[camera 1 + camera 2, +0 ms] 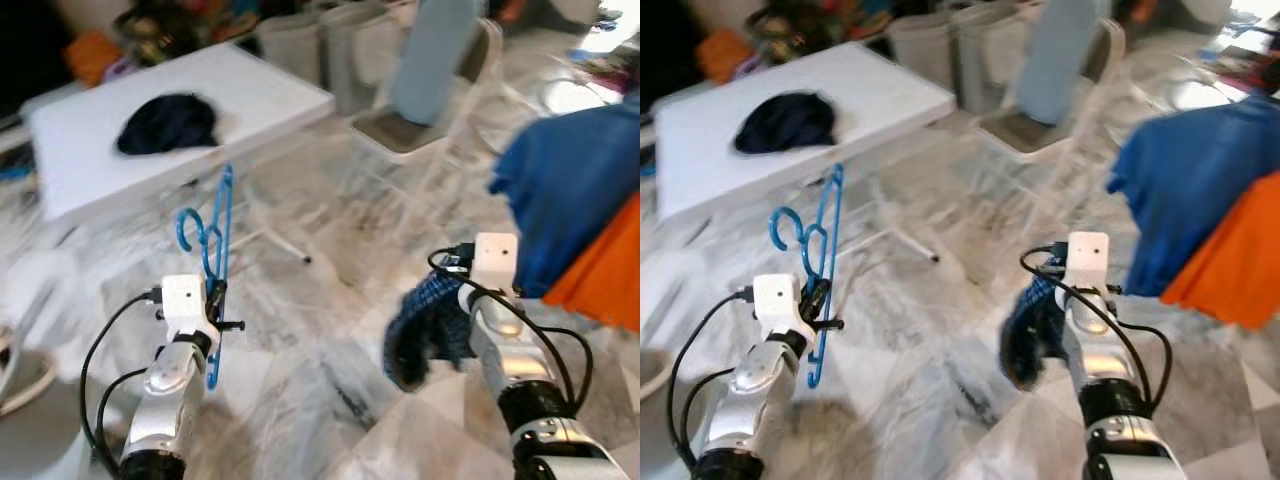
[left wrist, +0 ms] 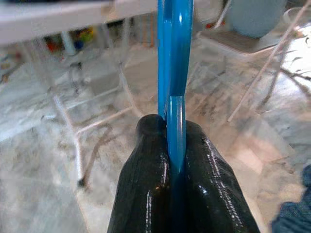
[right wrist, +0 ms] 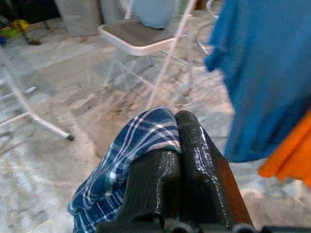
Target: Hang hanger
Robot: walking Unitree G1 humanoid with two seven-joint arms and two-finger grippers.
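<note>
Two grippers loaded above the marble floor (image 1: 300, 400): left gripper (image 2: 170, 145), jaws clamped on the blue hanger (image 1: 213, 240) standing upright at 9 o'clock of the right gripper (image 3: 177, 141), jaws pinching a plaid cloth (image 1: 420, 325); white table (image 1: 90, 150) at 11 o'clock.

Open marble floor (image 1: 300, 390) lies between the two arms and ahead of them, a free lane up to the table legs. The white table (image 1: 90, 160) blocks the way ahead on the left; a dark cloth (image 1: 168, 122) sits near its middle, the rest of the tabletop bare. A folding chair (image 1: 420, 125) stands ahead on the right, bins (image 1: 320, 40) behind it. Blue garment (image 1: 570, 200) and orange garment (image 1: 605, 270) hang close on the right, crowding that side.
</note>
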